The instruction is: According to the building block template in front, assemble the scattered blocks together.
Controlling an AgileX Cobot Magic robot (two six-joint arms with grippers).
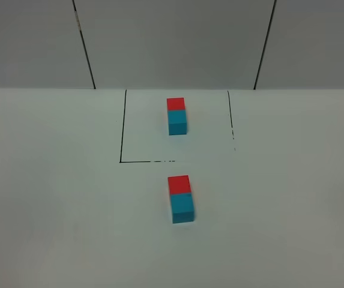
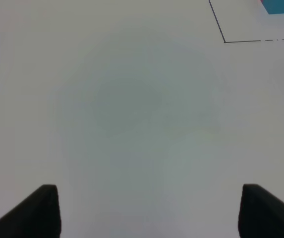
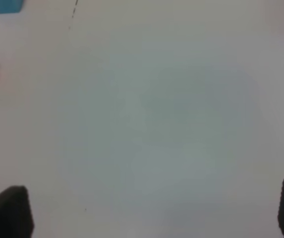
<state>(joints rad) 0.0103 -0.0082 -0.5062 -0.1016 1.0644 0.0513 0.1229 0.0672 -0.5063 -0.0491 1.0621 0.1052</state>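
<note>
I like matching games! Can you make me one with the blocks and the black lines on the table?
Things:
1. red cube outside the frame
2. cyan cube outside the frame
3. building block template
4. left tool

Places or states:
A. inside the black lines
B. nearest the camera, touching the red one
C. open, over bare table
D. between the black lines and its cyan partner

Pairs: 1-D, 2-B, 3-A, 4-C

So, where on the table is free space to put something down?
Bare table lies left and right of the assembled red-cyan pair, and in front of it. The framed area around the template has room beside it. Only the middle strip between them is tight.
</note>
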